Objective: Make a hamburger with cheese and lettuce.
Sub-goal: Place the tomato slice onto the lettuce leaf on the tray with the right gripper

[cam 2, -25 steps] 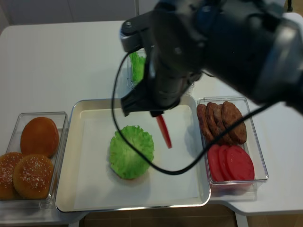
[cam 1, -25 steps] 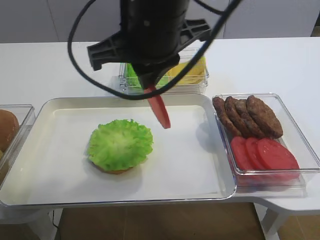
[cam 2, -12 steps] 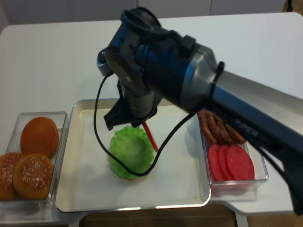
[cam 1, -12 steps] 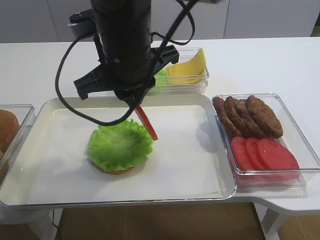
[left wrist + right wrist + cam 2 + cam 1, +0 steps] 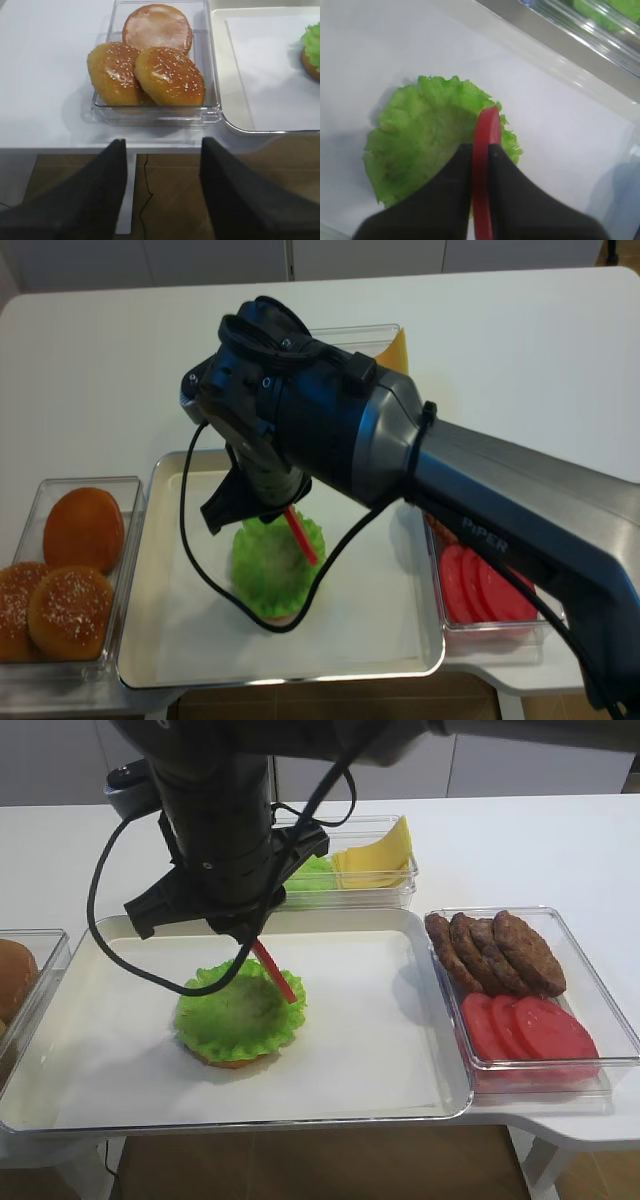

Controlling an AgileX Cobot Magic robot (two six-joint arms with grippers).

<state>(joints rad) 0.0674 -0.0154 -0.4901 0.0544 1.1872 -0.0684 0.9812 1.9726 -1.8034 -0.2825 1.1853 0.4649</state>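
Observation:
The hamburger (image 5: 238, 1018) is a tan bun base under a frilly green lettuce leaf (image 5: 427, 137) on the white tray (image 5: 370, 1050). My right gripper (image 5: 480, 150) is shut on a red tomato round (image 5: 485, 165) held edge-on just above the leaf's right side; it shows in the high views (image 5: 274, 970) (image 5: 301, 535) too. Pale yellow cheese slices (image 5: 378, 860) lie in a clear box behind the tray, beside spare lettuce (image 5: 312, 873). My left gripper (image 5: 162, 150) is open and empty, off the table's front edge near the bun box.
A clear box (image 5: 212, 107) at the left holds seeded buns (image 5: 167, 75) and a plain bun (image 5: 157, 25). A clear box (image 5: 600, 990) at the right holds dark meat patties (image 5: 495, 950) and tomato rounds (image 5: 530, 1030). The right arm (image 5: 380, 450) hides the tray's back.
My right gripper has carried the tomato round leftward and down, from over the tray's middle to just above the lettuce. The left gripper's earlier position is not shown.

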